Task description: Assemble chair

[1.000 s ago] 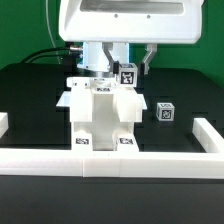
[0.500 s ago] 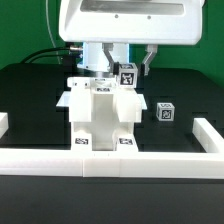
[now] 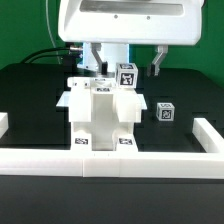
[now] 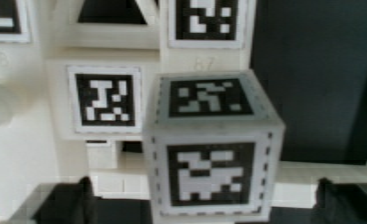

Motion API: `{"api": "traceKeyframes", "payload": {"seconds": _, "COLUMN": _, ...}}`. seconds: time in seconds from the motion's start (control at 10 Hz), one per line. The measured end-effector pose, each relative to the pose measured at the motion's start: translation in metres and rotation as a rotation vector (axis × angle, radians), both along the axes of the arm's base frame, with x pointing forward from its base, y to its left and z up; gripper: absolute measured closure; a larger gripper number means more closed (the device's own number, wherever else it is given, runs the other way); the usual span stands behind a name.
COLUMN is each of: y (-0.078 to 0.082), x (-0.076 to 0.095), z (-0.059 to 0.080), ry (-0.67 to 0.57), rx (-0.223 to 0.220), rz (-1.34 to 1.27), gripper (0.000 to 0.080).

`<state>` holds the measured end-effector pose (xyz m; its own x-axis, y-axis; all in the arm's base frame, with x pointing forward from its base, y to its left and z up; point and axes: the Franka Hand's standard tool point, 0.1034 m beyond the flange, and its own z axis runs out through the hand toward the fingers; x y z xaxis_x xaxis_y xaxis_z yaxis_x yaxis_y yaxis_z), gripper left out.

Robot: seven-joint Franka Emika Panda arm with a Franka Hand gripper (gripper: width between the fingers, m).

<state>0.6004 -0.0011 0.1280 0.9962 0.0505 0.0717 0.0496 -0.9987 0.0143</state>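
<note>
**Chair partly built: one small block on top, another loose on the bench**

A part-built chair [image 3: 100, 115] of matte white panels stands upright in the middle of the black bench [image 3: 30, 95], just behind the low white border wall [image 3: 110, 160]; square black-and-white tags show near its base and on its upper face. A small tagged block [image 3: 127, 76] sits on top of the assembly, toward the exterior view's right, touching the panel beneath it; whether it is fully seated in a joint cannot be told. The white arm [image 3: 120, 20] hangs directly above; its jaws stand wide apart, one finger on each side of the block, gripping nothing; the wrist view shows the block close below, free between them. A second tagged block [image 3: 165, 112] lies alone on the bench at the exterior view's right, near the chair but apart from it.

As a judgement, the main body looks joined and the top block looks placed; what seems left is fitting the loose block, and perhaps pressing the placed one home; whether other parts are missing cannot be judged from these views.
</note>
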Motion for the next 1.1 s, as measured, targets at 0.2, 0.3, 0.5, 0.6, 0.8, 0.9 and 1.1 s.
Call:
{"api": "traceKeyframes", "payload": {"seconds": 0.2, "y": -0.006, "x": 0.002, "z": 0.011, "ry": 0.019, "rx": 0.008, "rz": 0.002, "gripper": 0.0152}}
{"api": "traceKeyframes", "payload": {"seconds": 0.3, "y": -0.009, "x": 0.002, "z": 0.018, "ry": 0.031, "rx": 0.014, "rz": -0.004, "gripper": 0.0152}}
{"api": "traceKeyframes", "payload": {"seconds": 0.5, "y": -0.012, "x": -0.010, "z": 0.033, "ry": 0.123, "rx": 0.049, "rz": -0.032, "gripper": 0.0150}}
{"api": "traceKeyframes", "payload": {"seconds": 0.6, "y": -0.015, "x": -0.020, "z": 0.036, "ry": 0.192, "rx": 0.067, "rz": -0.050, "gripper": 0.0150}}
{"api": "traceKeyframes", "payload": {"seconds": 0.8, "y": -0.016, "x": -0.017, "z": 0.035, "ry": 0.183, "rx": 0.061, "rz": -0.050, "gripper": 0.0150}}
{"api": "traceKeyframes", "payload": {"seconds": 0.9, "y": -0.016, "x": -0.017, "z": 0.034, "ry": 0.184, "rx": 0.060, "rz": -0.050, "gripper": 0.0150}}
{"api": "traceKeyframes", "payload": {"seconds": 1.1, "y": -0.011, "x": -0.011, "z": 0.023, "ry": 0.155, "rx": 0.017, "rz": -0.006, "gripper": 0.0150}}
